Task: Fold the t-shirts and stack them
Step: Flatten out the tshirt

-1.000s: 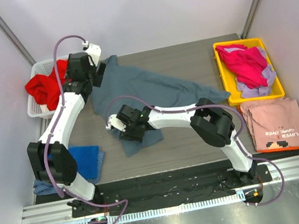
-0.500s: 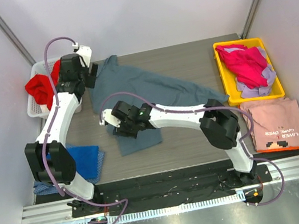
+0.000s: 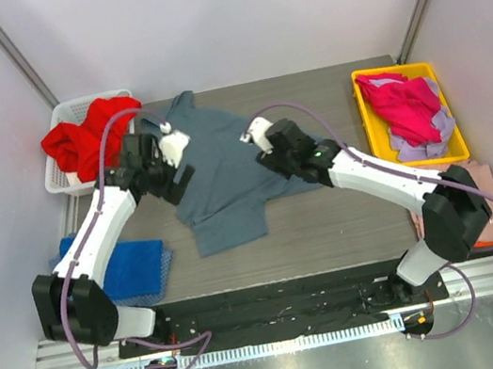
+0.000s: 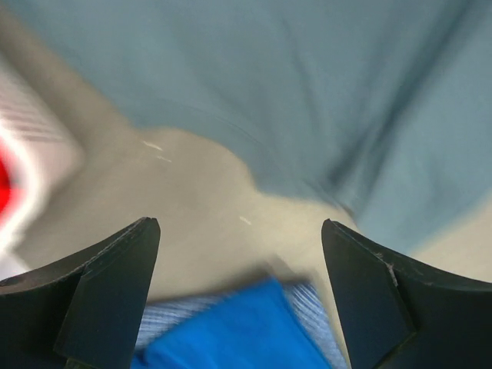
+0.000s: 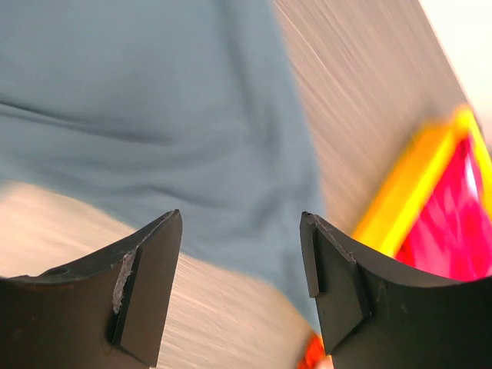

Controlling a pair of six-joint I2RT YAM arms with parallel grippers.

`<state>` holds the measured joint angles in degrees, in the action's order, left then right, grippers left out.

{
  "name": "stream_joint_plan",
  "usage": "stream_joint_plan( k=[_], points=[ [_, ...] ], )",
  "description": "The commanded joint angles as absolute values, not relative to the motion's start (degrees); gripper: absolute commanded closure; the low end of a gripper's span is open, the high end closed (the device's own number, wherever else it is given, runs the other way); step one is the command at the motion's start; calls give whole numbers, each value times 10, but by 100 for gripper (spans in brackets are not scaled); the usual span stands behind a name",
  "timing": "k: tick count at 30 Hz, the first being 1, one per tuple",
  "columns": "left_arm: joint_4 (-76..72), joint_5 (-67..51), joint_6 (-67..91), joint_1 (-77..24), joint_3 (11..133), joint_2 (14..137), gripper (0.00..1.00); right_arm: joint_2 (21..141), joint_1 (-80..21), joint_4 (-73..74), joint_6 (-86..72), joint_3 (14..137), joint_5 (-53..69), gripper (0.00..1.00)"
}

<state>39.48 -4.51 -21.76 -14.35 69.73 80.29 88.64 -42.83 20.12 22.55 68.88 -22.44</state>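
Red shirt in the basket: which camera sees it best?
Top external: the red shirt lies heaped in its white basket. Left wrist catches only a red blur at its edge; right wrist shows none.

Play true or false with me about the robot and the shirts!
1. The blue-grey shirt lies on the table. True.
2. The left gripper is holding the red shirt. False: it is open and empty, and the red shirt sits in the white basket.
3. A magenta shirt is in the yellow tray. True.
4. The royal blue shirt is in the yellow tray. False: it lies on the table beside the left arm.
5. The right gripper is open. True.
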Motion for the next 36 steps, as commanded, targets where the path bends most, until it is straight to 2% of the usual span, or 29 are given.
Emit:
stream_joint_plan(
  k=[1,5,12,19,36],
  points=[
    [457,-80,-257,-216,633,753,10,830,-362,184,218,629,-248,30],
    [447,-46,-241,-290,587,751,16,810,-305,178,208,596,-244,30],
    [444,-45,-222,-348,522,741,17,794,-265,175,203,556,-243,31],
    [396,-25,-220,-353,450,747,18,798,-243,178,186,558,-230,31],
    [340,-35,-218,-352,441,802,21,775,-243,182,175,531,-214,32]
  ],
)
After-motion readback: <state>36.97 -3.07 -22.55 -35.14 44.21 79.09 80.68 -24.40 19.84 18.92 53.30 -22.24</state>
